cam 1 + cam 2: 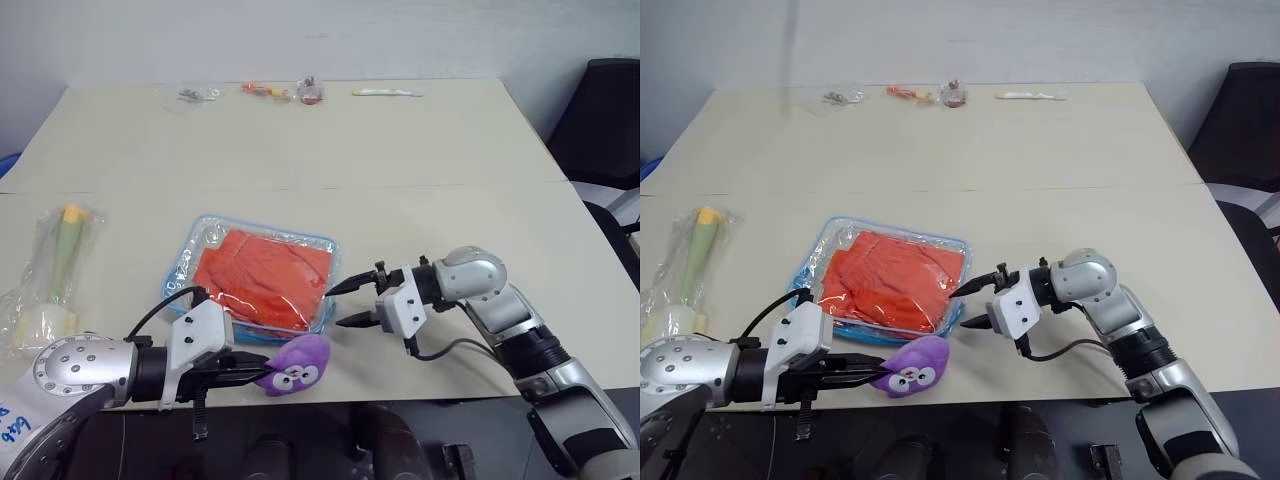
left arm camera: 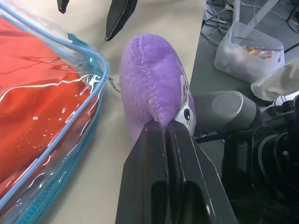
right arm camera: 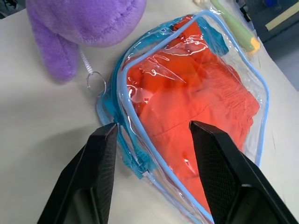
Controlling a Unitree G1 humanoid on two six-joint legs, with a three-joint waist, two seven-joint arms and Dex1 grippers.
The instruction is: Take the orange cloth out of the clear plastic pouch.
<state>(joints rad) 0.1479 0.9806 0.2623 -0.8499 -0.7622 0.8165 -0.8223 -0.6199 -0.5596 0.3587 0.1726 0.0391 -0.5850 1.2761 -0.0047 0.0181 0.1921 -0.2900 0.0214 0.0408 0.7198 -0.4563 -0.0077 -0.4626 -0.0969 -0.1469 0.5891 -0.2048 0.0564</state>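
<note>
The clear plastic pouch (image 1: 203,246) with blue zipper trim lies flat near the table's front edge. The orange cloth (image 1: 265,280) is inside it, folded and wrinkled. A purple plush toy (image 1: 298,365) lies just in front of the pouch's near right corner, joined to it by a small chain and ring (image 3: 96,84). My left gripper (image 1: 250,368) comes in from the left and is shut on the plush toy's edge. My right gripper (image 1: 340,305) points left at the pouch's right edge. It is open, its fingers (image 3: 100,163) astride the zippered corner.
A thin clear wrapper with a green-yellow stick (image 1: 60,250) lies at the left. Small packets (image 1: 285,92) and a white item (image 1: 385,92) sit along the far edge. A black chair (image 1: 600,120) stands at the right. The front edge runs just below the plush.
</note>
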